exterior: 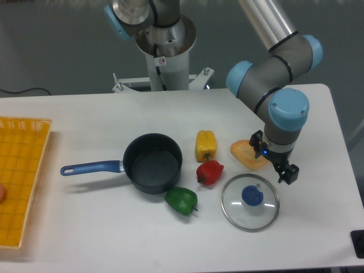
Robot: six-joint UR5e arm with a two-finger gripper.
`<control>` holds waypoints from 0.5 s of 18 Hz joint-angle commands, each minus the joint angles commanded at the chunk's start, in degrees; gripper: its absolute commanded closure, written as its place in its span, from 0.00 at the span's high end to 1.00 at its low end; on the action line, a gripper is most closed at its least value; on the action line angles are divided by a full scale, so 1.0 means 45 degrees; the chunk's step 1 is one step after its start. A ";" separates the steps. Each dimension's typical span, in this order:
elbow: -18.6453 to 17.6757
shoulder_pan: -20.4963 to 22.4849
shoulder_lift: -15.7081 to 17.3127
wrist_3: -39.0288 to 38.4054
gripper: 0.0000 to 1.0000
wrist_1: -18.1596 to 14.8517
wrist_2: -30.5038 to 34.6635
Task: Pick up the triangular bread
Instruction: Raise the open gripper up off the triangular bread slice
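The triangular bread (pixel 244 154) is a flat orange-tan wedge lying on the white table, right of the yellow pepper. My gripper (pixel 273 158) points straight down over the bread's right end and hides that end. Its two black fingers stand wide apart, one at the upper left (pixel 256 142) and one at the lower right (pixel 289 174), so the gripper is open. I cannot tell whether the fingers touch the bread or the table.
A yellow bell pepper (pixel 205 145), a red pepper (pixel 210 172) and a green pepper (pixel 181 199) lie left of the bread. A dark saucepan (pixel 152 163) with a blue handle stands further left. A glass lid (pixel 250 201) lies just below the gripper. A yellow basket (pixel 21 176) is at the far left.
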 joint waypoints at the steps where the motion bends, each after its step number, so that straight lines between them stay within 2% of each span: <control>1: 0.0000 0.0000 0.0000 0.0000 1.00 0.0000 -0.0019; 6: -0.0039 0.0000 0.0020 0.0000 1.00 0.0000 -0.0567; 9: -0.0720 0.0194 0.0253 -0.0156 1.00 0.0195 -0.0586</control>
